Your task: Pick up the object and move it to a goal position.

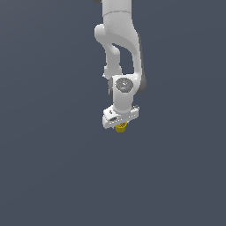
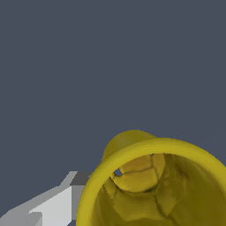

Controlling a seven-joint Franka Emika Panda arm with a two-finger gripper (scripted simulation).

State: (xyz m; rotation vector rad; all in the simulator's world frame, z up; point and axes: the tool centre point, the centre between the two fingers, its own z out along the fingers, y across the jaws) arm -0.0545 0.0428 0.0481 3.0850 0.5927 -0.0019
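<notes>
Filling the lower right of the wrist view at close range, the mustard-yellow cup (image 2: 154, 185) shows its rolled rim and rough, mottled inner wall, with its narrower base turned away from the lens. Beside the rim, one white and grey finger (image 2: 53, 205) of the end effector touches or nearly touches the cup's outer wall; the other finger is out of frame.

From the exterior view, reading left to right, plain dark grey-blue ground gives way at centre to the white arm (image 1: 119, 48), which descends from the top edge in a bent column to the wrist. Below it sits the end effector (image 1: 121, 124), its broad white palm bar tilted slightly. The cup (image 1: 120, 128) peeks out just under that bar, mostly hidden by it and narrower than the bar. The end effector appears to be pinching the cup between its fingers, though the fingers themselves are barely visible here. More bare grey-blue ground fills the exterior view's right.
</notes>
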